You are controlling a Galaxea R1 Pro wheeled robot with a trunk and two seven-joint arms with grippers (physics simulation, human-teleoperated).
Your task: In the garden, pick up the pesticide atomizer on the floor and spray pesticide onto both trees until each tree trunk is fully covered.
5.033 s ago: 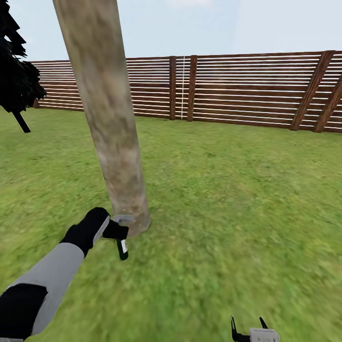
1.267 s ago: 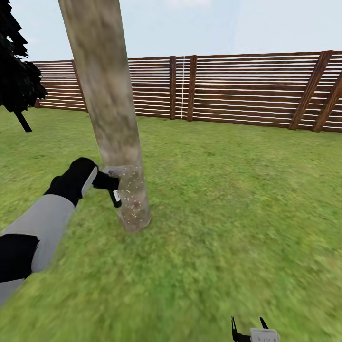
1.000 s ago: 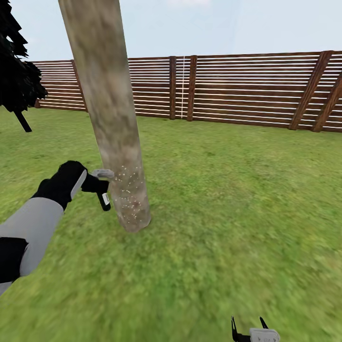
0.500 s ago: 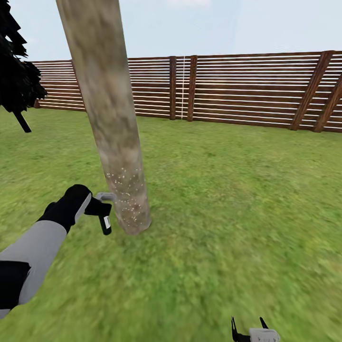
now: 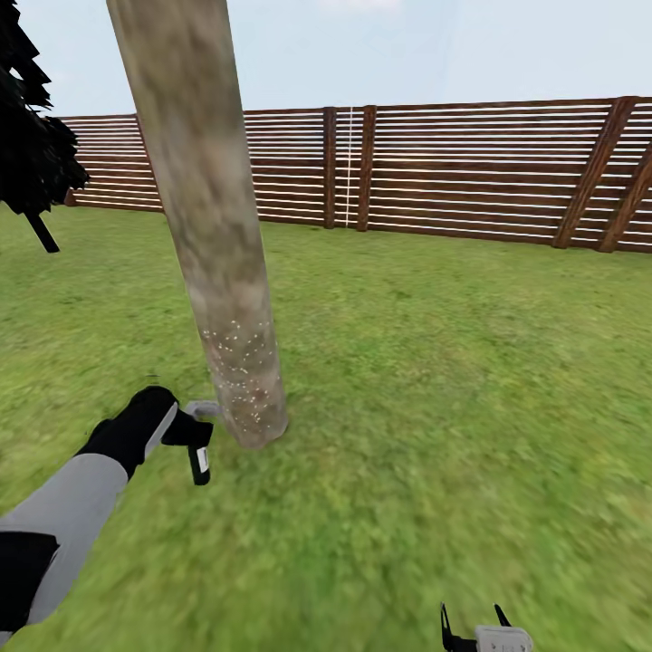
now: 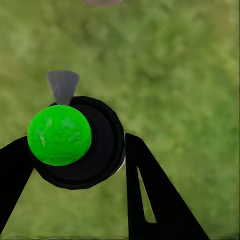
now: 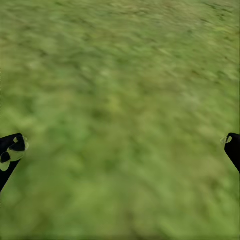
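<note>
My left claw [image 5: 186, 433] grips the pesticide atomizer [image 5: 199, 453], its grey spray head just beside the base of the tree trunk [image 5: 204, 217], low over the lawn [image 5: 435, 389]. Whitish pesticide specks [image 5: 240, 362] dot the trunk's lower part. In the left wrist view the fingers [image 6: 150, 195] flank the bottle; a green ball hides much of it. My right claw [image 5: 475, 625] hangs wide open, apparently empty.

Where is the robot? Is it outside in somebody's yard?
Yes, most likely a fenced back garden. There is green lawn all around, a brown slatted wooden fence along the back, a thick tree trunk rising from the grass, and open sky above.
</note>
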